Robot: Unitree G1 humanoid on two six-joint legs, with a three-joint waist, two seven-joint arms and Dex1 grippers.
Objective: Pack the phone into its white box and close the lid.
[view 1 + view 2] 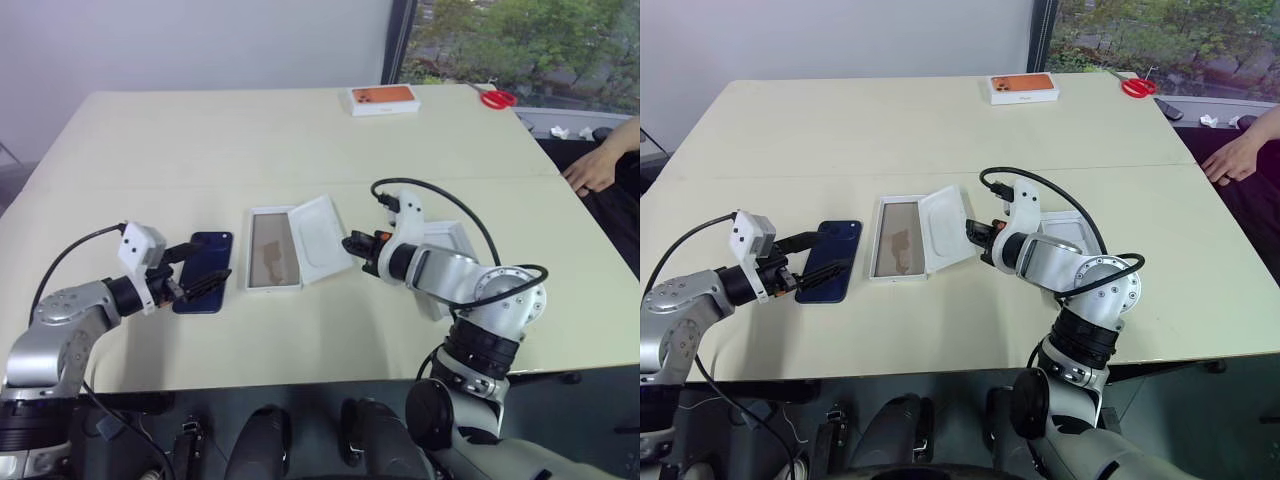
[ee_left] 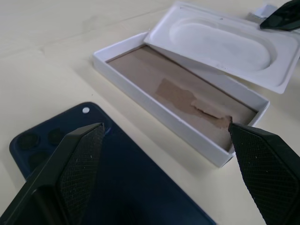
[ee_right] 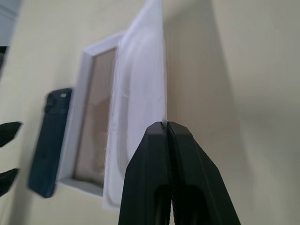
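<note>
The phone (image 1: 204, 271) lies flat on the counter (image 1: 300, 130), just left of the white box (image 1: 272, 251); their long axes run side by side, away from the robot. The left pincer (image 1: 197, 269) is nearer, its fingers wide apart over the phone and holding nothing. The right pincer (image 1: 352, 246) is pressed together on the edge of the flat white insert (image 1: 320, 238), which leans tilted on the box's right rim. I think the insert must leave before the phone goes in.
</note>
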